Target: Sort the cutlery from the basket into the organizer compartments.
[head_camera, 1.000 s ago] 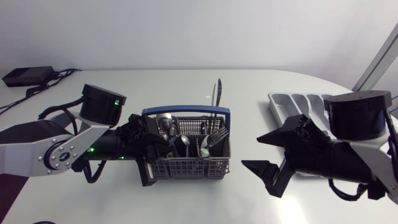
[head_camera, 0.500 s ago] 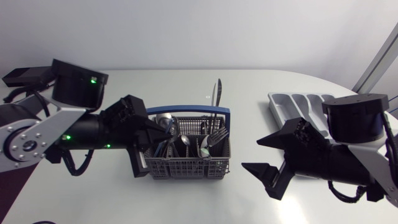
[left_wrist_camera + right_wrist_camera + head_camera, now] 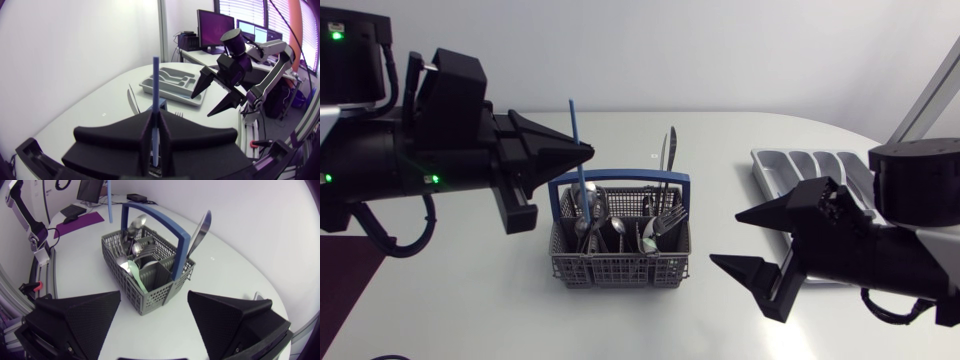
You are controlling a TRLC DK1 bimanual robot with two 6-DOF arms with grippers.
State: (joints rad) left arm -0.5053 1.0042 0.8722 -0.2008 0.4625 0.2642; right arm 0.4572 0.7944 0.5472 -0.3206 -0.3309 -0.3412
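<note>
Left pincer (image 3: pixel 585 152): clamped on a plain blue stick (image 3: pixel 576 130), fingers pressed flat together on it from both sides, raised above the basket's left end.
Blue stick: upright with a slight tilt. The upper tip stands clear above my fingers, and the lower part runs down toward the basket.
Stick's lower end: a plain blue tip. It hangs clear above the basket. It has no spoon head; the stick is thin, like a chopstick.
Basket (image 3: pixel 620 270): grey mesh with a blue hoop handle (image 3: pixel 620 178), standing on the table between my two arms. In the left wrist view it is almost wholly hidden behind my fingers.
Basket contents: a knife (image 3: pixel 667 155) stands upright at the far side, a fork (image 3: pixel 670 215) leans at the right end, and several spoons (image 3: pixel 590 198) overlap one another. The exact count cannot be read.
Right pincer (image 3: pixel 752 243): fingers wide apart, holding nothing, just right of the basket. In the right wrist view the basket sits ahead of it, between the two fingers but clear of both.
Organizer (image 3: pixel 800 165): grey tray at the table's right, behind the right pincer. My right arm (image 3: pixel 880 250) covers its near end. What, if anything, is in the compartments cannot be made out.
</note>
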